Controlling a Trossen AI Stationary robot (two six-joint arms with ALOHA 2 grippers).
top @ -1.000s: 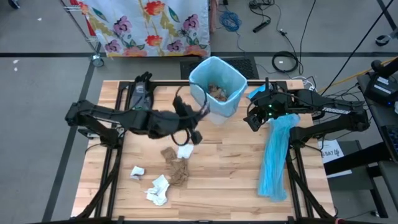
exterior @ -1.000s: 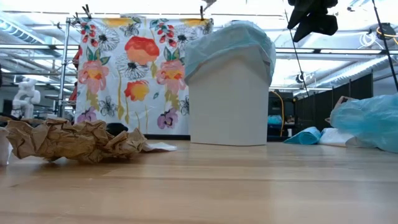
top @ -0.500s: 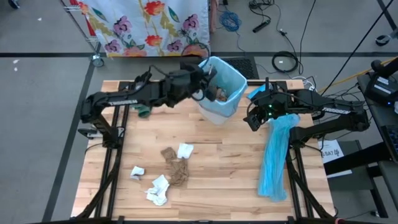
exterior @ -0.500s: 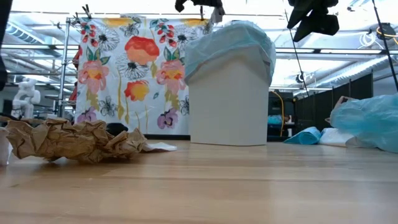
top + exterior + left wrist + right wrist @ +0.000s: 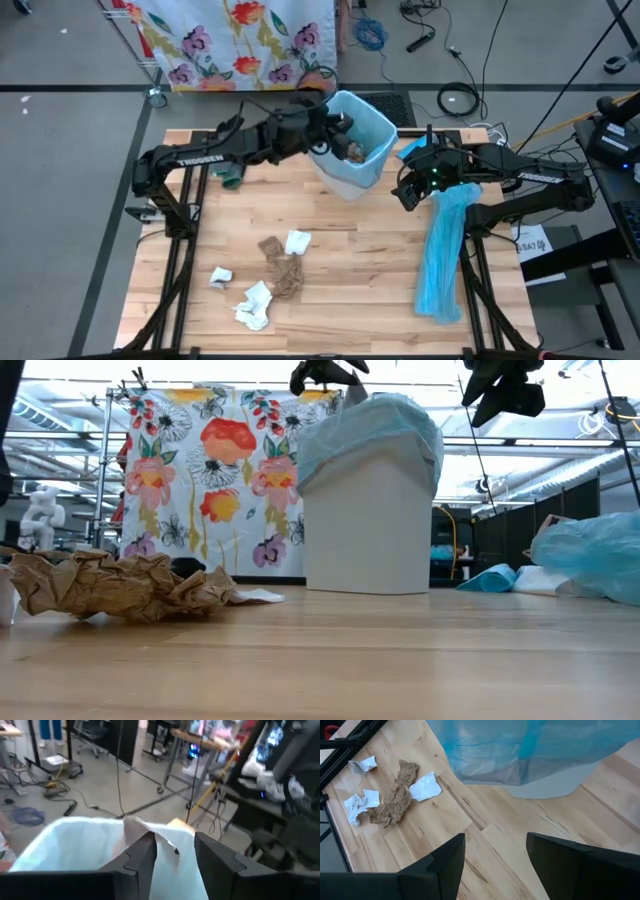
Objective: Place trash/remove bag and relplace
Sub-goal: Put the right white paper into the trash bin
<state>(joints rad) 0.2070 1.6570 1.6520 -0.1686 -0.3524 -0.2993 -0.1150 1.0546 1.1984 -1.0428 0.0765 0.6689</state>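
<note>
The white bin [image 5: 350,150] with its pale-blue bag [image 5: 65,845] stands at the table's far middle, with brown wads [image 5: 350,150] inside. My left gripper [image 5: 338,124] hovers open over the bin's left rim, a white tissue wad [image 5: 145,832] at its fingertips. More trash lies on the table: a white tissue [image 5: 297,241], brown paper [image 5: 285,275] and white wads [image 5: 255,305]. My right gripper [image 5: 405,195] hangs open to the right of the bin, with nothing between its fingers. My left gripper has the white tissue wad [image 5: 150,836] at the tip of one finger [image 5: 142,855], above the bin's open mouth. Its fingers stand apart, slanting down from the table's left. Whether the tissue touches that finger, I cannot tell.
A long light-blue plastic strip [image 5: 445,250] lies along the table's right side, under the right arm. A flowered cloth [image 5: 215,470] hangs on a rack beyond the far edge. Bare wood lies between the trash pile and the strip.
My left gripper has gone from high over the table's middle toward the far edge, and now hangs over the bin's left rim. The wads on the table have stayed where they were.
</note>
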